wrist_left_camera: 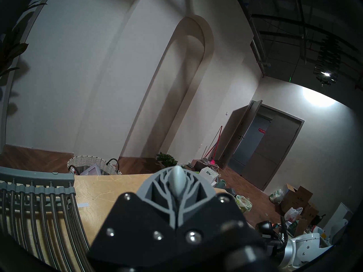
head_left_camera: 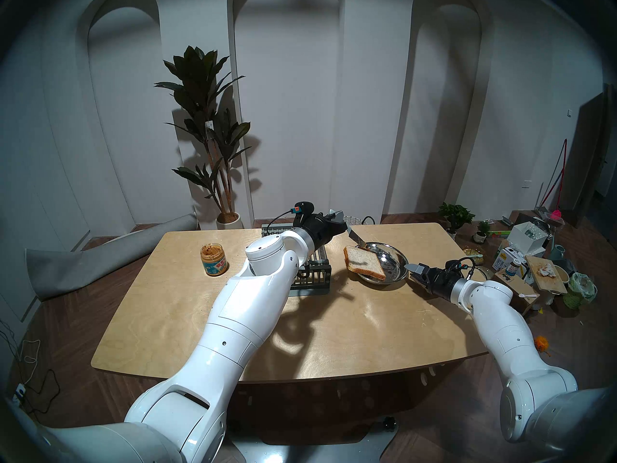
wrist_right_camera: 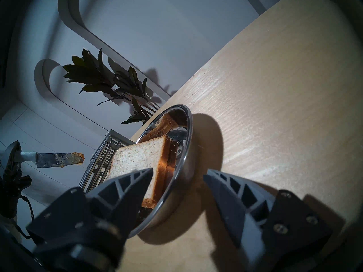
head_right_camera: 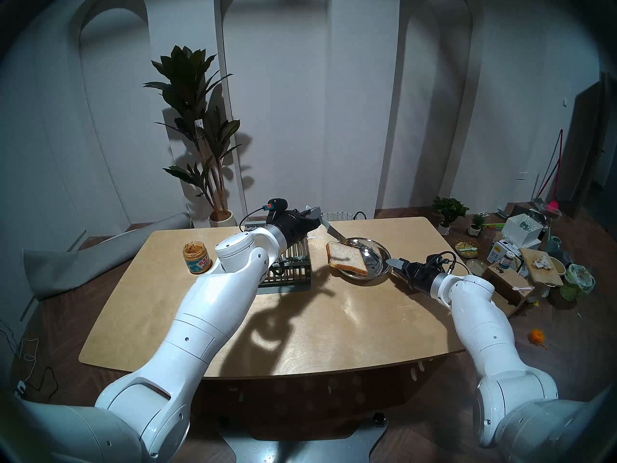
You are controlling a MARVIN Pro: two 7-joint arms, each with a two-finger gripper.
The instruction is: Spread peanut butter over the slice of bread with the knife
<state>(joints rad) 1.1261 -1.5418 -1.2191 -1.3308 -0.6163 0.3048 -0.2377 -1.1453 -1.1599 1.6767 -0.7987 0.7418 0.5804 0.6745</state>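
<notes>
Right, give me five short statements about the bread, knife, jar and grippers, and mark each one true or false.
1. The left gripper is shut on the knife. True.
2. The knife blade is clean. False: a dab of peanut butter sits at its tip.
3. The slice of bread lies flat on the table. False: it leans in the metal bowl, propped on the rim.
4. The peanut butter jar stands open, apart from the bowl, on the other side of the grey rack. True.
5. The right gripper is clamped shut on the bread. False: its jaws stand open at the bowl's rim.
</notes>
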